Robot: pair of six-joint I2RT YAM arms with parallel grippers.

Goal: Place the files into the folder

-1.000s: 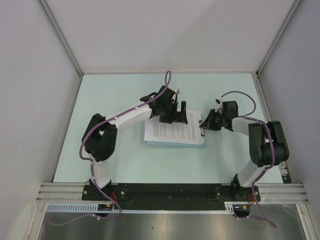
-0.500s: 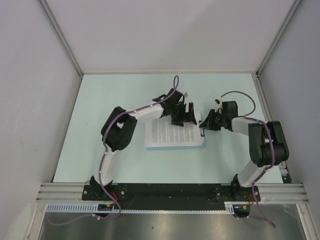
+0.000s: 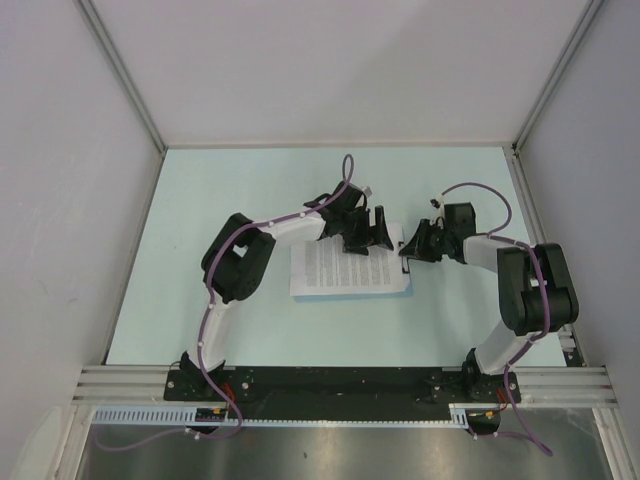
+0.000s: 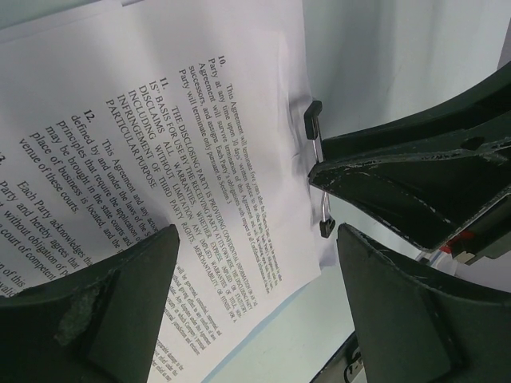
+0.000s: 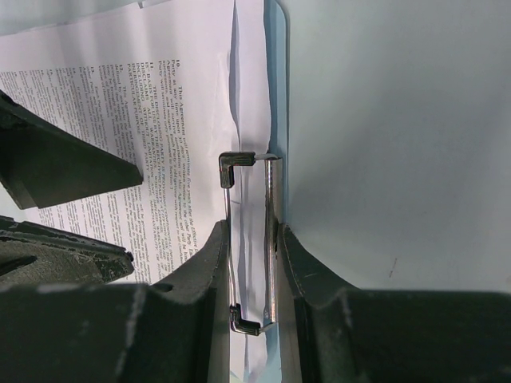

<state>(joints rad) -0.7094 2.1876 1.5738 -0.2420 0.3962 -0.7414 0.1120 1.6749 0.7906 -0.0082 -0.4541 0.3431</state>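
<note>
- The surface (image 3: 200,300) carries the folder (image 5: 275,96) at frame centre, with the files (image 3: 340,272) lying on it.
- Your left pincer (image 4: 257,243), spread wide and empty, hangs over the files, probably to push them rightward.
- Your right pincer (image 5: 251,238) is closed on the wire clip (image 5: 271,203), I think to hold it lifted.

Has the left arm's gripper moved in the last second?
Yes. The left gripper has slid right across the files, closer to the right gripper, which stays shut on the wire clip.
</note>
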